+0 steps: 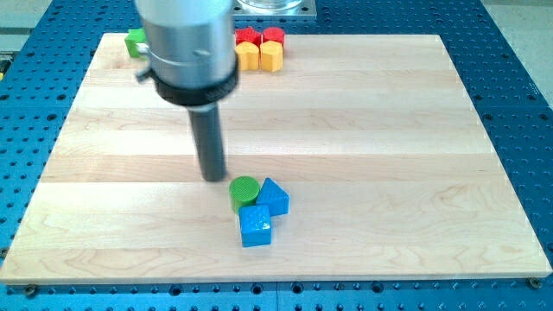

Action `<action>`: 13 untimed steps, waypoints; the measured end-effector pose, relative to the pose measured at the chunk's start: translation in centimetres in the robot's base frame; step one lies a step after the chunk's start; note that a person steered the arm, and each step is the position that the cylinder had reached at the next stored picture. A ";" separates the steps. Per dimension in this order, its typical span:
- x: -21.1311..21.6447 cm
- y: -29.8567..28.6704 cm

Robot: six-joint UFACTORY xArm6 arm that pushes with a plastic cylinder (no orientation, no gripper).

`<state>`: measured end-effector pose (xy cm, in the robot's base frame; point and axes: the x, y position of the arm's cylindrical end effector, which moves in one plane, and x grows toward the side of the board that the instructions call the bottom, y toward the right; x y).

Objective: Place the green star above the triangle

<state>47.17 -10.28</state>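
My tip [213,178] rests on the wooden board [389,130], just left of and slightly above a green round block [244,192]. A blue triangular block [274,196] touches the green round block on its right. A blue cube [255,226] sits just below both. A green block [134,41], partly hidden behind my arm's grey housing, lies at the board's top left; its shape cannot be made out.
At the top edge, right of the housing, stand two red blocks [261,35] and two yellow blocks [260,56] in a tight cluster. The board lies on a blue perforated table [510,52].
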 end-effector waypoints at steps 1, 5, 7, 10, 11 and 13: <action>-6.4 -11.9; -27.7 -12.3; -11.2 -7.7; -5.5 -11.7; -11.5 -6.5; -2.1 3.3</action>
<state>45.06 -6.94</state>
